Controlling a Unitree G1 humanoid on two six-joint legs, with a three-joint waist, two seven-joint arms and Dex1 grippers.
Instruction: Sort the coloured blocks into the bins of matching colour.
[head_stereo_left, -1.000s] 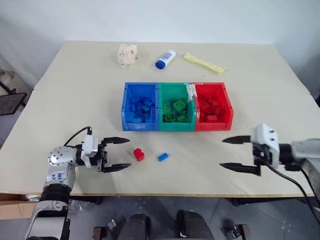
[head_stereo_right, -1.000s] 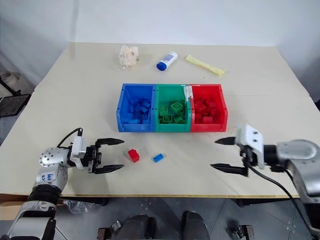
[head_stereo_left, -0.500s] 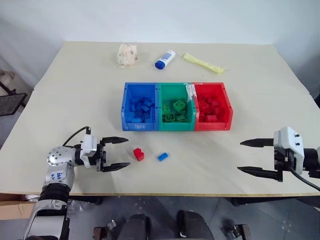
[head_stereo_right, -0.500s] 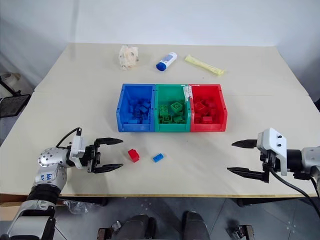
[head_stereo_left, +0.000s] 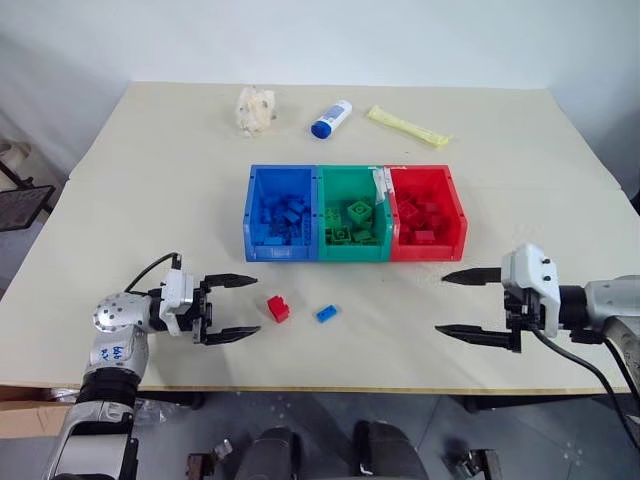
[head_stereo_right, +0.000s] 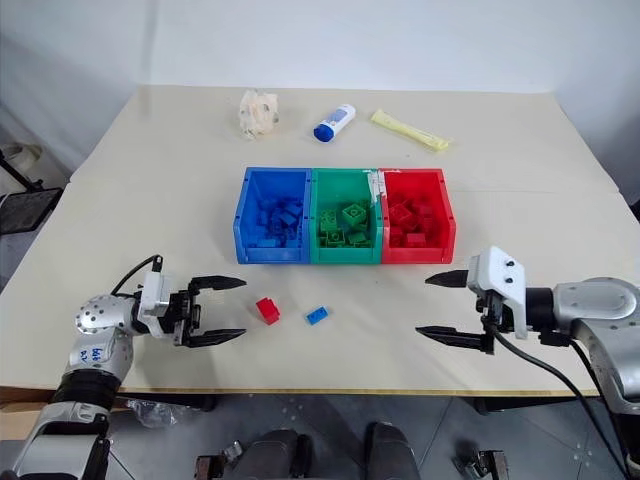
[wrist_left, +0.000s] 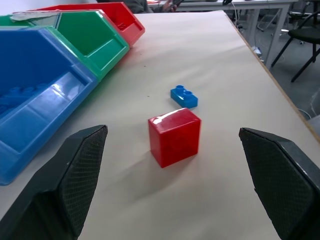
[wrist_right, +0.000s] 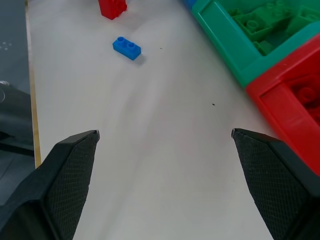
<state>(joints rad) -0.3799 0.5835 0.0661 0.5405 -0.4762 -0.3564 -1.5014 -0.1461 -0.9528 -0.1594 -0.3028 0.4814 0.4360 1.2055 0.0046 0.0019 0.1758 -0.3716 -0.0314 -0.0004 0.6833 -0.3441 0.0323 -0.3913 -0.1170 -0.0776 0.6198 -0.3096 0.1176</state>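
Note:
Two loose blocks lie on the table in front of the bins: a red block (head_stereo_left: 277, 308) and a small blue block (head_stereo_left: 325, 313). My left gripper (head_stereo_left: 256, 305) is open and level, just left of the red block (wrist_left: 175, 136), which lies ahead between its fingers without touching them. My right gripper (head_stereo_left: 440, 303) is open and empty, well to the right of the blue block (wrist_right: 127, 47). The blue bin (head_stereo_left: 280, 250), green bin (head_stereo_left: 352, 252) and red bin (head_stereo_left: 428, 251) stand joined in a row, each holding several blocks of its own colour.
At the far side of the table lie a crumpled beige wad (head_stereo_left: 254, 109), a white bottle with a blue cap (head_stereo_left: 331, 118) and a yellow packet (head_stereo_left: 407, 126). The table's front edge (head_stereo_left: 350, 388) runs close below both grippers.
My right gripper swung out to the right, then came back left to about where it was a second ago. The left gripper and both loose blocks have kept still.

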